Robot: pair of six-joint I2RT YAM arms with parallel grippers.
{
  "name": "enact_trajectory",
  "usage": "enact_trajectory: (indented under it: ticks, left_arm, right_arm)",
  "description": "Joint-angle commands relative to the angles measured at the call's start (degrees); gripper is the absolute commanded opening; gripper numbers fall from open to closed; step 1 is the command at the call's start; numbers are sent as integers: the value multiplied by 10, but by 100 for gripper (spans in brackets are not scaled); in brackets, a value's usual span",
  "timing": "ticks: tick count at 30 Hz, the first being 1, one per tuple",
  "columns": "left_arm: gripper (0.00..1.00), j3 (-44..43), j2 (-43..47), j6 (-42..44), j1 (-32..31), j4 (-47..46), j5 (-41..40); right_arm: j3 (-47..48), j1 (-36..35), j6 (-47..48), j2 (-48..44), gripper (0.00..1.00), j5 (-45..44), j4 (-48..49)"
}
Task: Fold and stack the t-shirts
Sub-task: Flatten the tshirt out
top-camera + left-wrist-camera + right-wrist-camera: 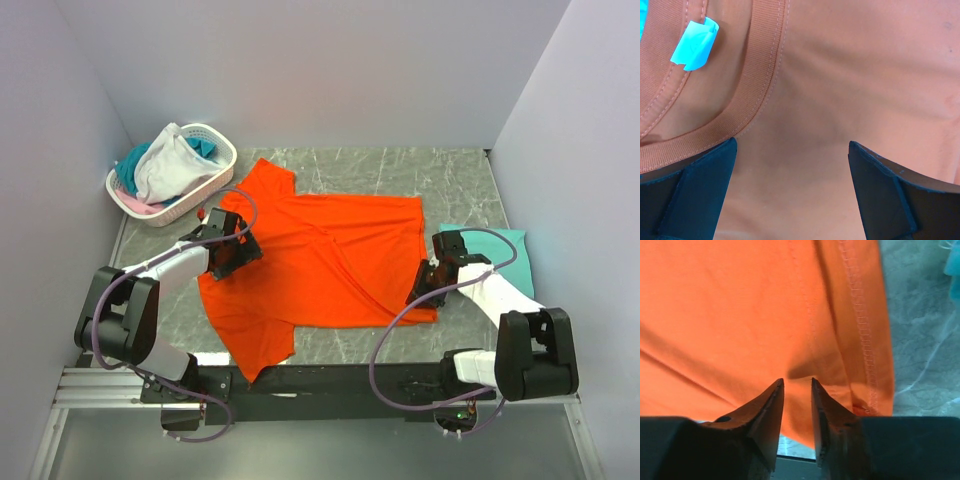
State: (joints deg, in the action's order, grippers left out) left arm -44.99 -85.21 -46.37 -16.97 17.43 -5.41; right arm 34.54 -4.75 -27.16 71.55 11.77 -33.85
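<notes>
Top view: the orange tee point(330, 260) lies spread, not yet folded, at mid-table point(460, 180), one sleeve far-left, the other trailing toward the near edge. The left gripper point(238, 258) sits at its left end and the right gripper point(423, 290) at its right end. A teal tee point(505, 245) lies flat just right of it, partly under the right arm. The basket point(200, 203) at far left holds loose garments point(165, 170) in white, teal and pink. Left wrist view: the left gripper point(792, 150) stands wide open above the orange tee point(850, 75), just beside the ribbed collar point(760, 90) with its blue tag point(695, 44); nothing is held. Right wrist view: the right gripper point(797, 385) is part open over a pucker of the orange tee point(730, 315) beside the stitched hem point(860, 315); whether it will catch one layer or two cannot be told. Risks, as judged: if only one end is gripped, any pull would drag or skew the cloth. A thin pinch may slip. A left grasp may catch only the upper collar layer. The hem may sweep the teal tee point(955, 265).
</notes>
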Motion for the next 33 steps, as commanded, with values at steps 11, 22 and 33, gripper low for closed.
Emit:
enact_trajectory:
  ticks: [11, 22, 33]
  left_arm:
    - [99, 5, -3, -6, -3, 5, -22]
    - [99, -4, -8, 1, -3, 3, -21]
    - [99, -3, -1, 0, -3, 6, -28]
  right_arm:
    - [18, -4, -37, -29, 49, -99, -89]
    - [5, -12, -35, -24, 50, -10, -88]
    - [8, -14, -27, -2, 20, -34, -68]
